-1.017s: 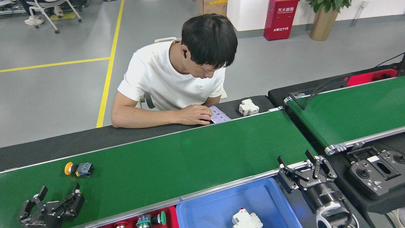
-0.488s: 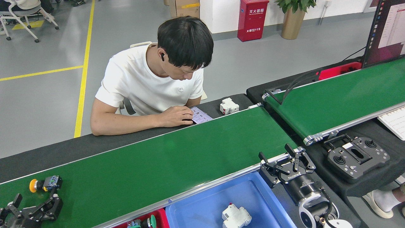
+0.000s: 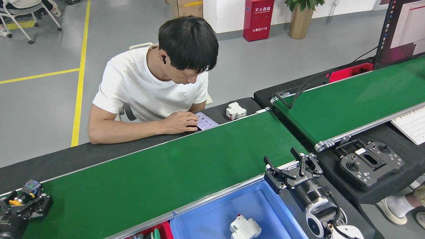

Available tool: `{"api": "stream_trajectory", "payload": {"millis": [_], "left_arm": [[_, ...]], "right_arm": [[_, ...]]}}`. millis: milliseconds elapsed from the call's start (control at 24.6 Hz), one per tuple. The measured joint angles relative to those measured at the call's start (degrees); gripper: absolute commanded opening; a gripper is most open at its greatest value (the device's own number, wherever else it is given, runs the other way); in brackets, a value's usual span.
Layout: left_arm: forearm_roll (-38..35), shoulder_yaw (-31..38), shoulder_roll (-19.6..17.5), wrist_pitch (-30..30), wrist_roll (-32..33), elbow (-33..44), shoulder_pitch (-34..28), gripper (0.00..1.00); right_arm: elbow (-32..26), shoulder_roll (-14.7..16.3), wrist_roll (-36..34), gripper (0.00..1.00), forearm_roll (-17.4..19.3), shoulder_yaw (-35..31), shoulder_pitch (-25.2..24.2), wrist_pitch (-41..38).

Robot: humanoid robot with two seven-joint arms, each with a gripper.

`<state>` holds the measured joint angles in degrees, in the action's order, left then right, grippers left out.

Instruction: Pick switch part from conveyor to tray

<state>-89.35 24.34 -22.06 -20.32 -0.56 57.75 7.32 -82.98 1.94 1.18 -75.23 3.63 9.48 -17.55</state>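
Note:
The switch part [image 3: 24,195], with a yellow button and a blue-and-black body, lies at the far left of the dark-green conveyor [image 3: 166,176]. My left gripper [image 3: 26,203] is down around it, with a finger on either side; whether the pads touch it I cannot tell. My right gripper [image 3: 288,163] is open and holds nothing, over the conveyor's near rail by the right corner of the blue tray [image 3: 206,219]. A red tray [image 3: 163,229] shows partly at the bottom edge, left of the blue one.
A white breaker [image 3: 245,229] lies in the blue tray and a green-capped part [image 3: 153,234] in the red one. A person leans on the far table over a phone [image 3: 205,121], beside another white breaker [image 3: 236,111]. At right are a second green belt [image 3: 348,99], a remote controller [image 3: 369,162] and a keyboard [image 3: 411,124].
The view has swung right, so everything sits further left. My left gripper moved up from below the switch part and is now down around it. The right gripper stays open.

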Motion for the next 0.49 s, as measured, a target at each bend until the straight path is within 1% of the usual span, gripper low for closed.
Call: {"api": "stream_trajectory", "payload": {"millis": [122,203,244,366,488], "left_arm": [[1.1,1.4,-0.1,-0.9,-0.6,2.4,-1.3,0.0],[3.0,3.1,-0.1,-1.3,-0.8,7.6,-4.6,0.0],[4.5,3.6,0.0,-1.6,-0.8,10.9,-7.1,0.0],[10.5,4.5,0.4,-2.2,-0.9,23.9,-18.0,0.01],[13.4,4.5,2.9,-2.6,-1.4,36.7,-29.1,0.02]], "right_arm": [[0.0,0.0,0.0,0.98,0.0,0.0,0.0,0.0],[0.0,0.0,0.0,0.98,0.0,0.0,0.0,0.1],[0.0,0.0,0.0,0.98,0.0,0.0,0.0,0.1],[0.0,0.0,0.0,0.98,0.0,0.0,0.1,0.2],[0.0,0.0,0.0,0.98,0.0,0.0,0.0,0.6]]}}
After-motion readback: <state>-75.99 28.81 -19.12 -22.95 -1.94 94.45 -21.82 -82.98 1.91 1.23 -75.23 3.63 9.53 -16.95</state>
